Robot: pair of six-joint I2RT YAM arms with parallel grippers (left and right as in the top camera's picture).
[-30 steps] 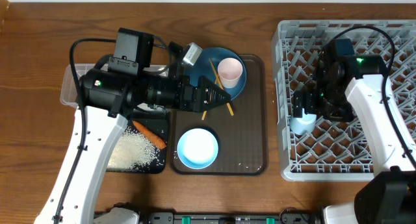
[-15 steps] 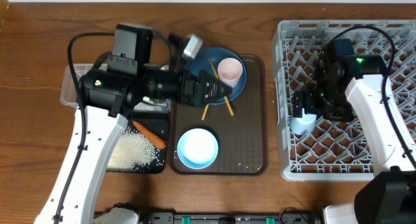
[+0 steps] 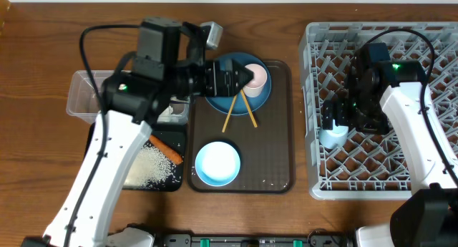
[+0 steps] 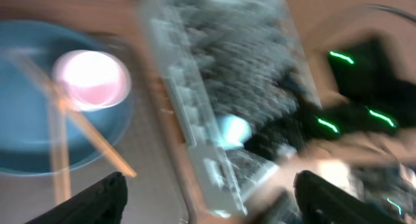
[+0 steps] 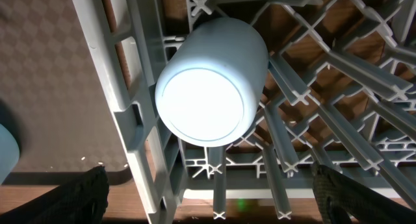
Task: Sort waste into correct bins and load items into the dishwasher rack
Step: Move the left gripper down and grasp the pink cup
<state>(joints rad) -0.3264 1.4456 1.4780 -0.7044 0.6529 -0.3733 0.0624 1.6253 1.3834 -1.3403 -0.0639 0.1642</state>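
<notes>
Left gripper (image 3: 245, 76) first: fingers spread wide, nothing between them, hanging at the left side of the pink cup (image 3: 259, 75) and seemingly just above it. Judged a reach for that cup, as the next piece for the rack (image 3: 312, 97). Too blurred in the wrist view to judge contact with the rim.

Cup upright on the right part of the dark-blue plate (image 3: 261, 98), at the back edge of the brown tray (image 3: 279, 154). Two chopsticks (image 3: 230, 117) crossed over the plate's front rim, ends pointing toward the tray's middle, just in front of the gripper and apart from it. Probably best cleared along with the cup before any lifting of the plate. Pale-blue bowl (image 3: 217, 162) alone in the tray's front left corner, well apart from both grippers.

Right gripper (image 5: 208, 185): likewise wide open and empty, poised over the rack's left edge. Light-blue cup (image 5: 211, 81) tilted among the pegs there, base toward the wrist camera, ahead of the fingers and clear of both. Looks set down and let go.

Carrot (image 3: 166, 148) and rice (image 3: 147, 168) together in the black tray (image 3: 172, 188), just off the brown tray's left edge. Clear box (image 3: 82, 97) behind that, partly hidden by the left arm.
</notes>
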